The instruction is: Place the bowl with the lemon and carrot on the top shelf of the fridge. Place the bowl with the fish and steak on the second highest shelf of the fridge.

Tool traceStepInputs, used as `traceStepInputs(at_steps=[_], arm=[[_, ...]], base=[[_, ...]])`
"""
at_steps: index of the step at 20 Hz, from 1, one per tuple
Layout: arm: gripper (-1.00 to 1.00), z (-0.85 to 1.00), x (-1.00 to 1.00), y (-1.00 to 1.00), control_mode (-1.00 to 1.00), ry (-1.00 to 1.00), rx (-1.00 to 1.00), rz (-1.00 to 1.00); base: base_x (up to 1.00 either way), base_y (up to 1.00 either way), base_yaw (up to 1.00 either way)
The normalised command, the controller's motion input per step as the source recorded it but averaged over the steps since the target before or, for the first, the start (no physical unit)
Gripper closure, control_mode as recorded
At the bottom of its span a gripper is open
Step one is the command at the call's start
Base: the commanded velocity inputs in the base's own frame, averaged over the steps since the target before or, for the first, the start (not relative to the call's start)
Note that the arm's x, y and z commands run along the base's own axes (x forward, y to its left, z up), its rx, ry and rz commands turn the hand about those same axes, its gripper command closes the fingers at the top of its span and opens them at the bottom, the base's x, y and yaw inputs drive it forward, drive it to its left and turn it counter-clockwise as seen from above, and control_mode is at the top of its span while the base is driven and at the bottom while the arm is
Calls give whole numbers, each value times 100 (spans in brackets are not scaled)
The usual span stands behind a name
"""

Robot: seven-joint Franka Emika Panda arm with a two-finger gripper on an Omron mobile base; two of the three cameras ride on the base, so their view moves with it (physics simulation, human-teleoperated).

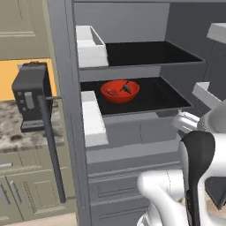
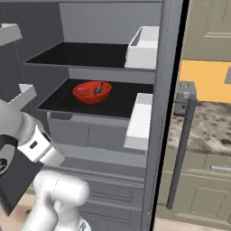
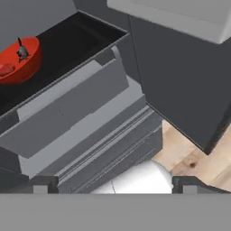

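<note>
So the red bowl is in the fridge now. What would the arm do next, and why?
Probably pull back out of the fridge and go look for the brown bowl. The bowl with the fish and steak already sits on the second highest shelf, the top shelf holds no bowl, and the gripper carries nothing.

1. We see the bowl with the fish and steak (image 1: 119,92) as glossy, smooth red, like glazed plastic.
2. The top shelf (image 1: 150,53) reads as flat matt black.
3. The fridge (image 1: 66,110) looks like matt grey metal.
4. The floor (image 3: 198,158) shows pale wood grain.
5. The counter (image 2: 207,124) looks like speckled stone.
</note>
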Motion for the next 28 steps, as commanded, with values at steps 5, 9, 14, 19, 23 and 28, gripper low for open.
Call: traceStepInputs(at_steps=[5,9,14,19,23,28], arm=[[-100,0,0,0,100,0,0,0],[-100,0,0,0,100,0,0,0],[-100,0,0,0,100,0,0,0],[-100,0,0,0,100,0,0,0],[-100,0,0,0,100,0,0,0],[-100,0,0,0,100,0,0,0]], base=[[-100,-59,0],[-100,-92,-8],[-6,-100,-24],[100,-100,-9],[100,-100,-3],[100,-97,2]])
